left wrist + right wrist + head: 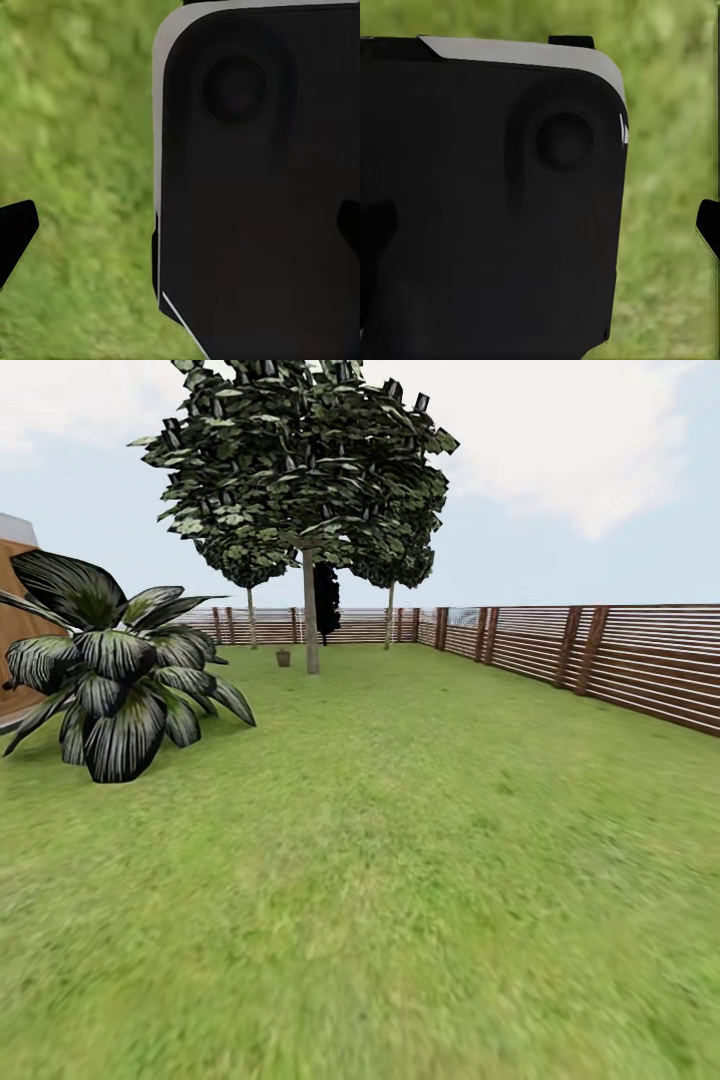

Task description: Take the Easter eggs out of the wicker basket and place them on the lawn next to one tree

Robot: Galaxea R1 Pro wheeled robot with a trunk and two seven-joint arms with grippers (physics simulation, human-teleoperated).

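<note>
Far off in the head view, the small brown wicker basket (283, 657) stands on the lawn (380, 860), just left of the pale trunk of the tree (311, 622). The Easter eggs are out of view at this distance. In the left wrist view my left gripper (180, 229) is open, its dark fingertips (16, 231) wide apart over grass and a black part of my own body (255, 187). In the right wrist view my right gripper (540, 229) is also open, with one fingertip (709, 225) against grass. Neither holds anything.
A large broad-leaved plant (115, 670) sits at the left beside a brown wall (12, 630). A slatted wooden fence (600, 660) runs along the right and the back. Two thin-trunked trees (250, 610) and a dark conifer (326, 595) stand near the far fence.
</note>
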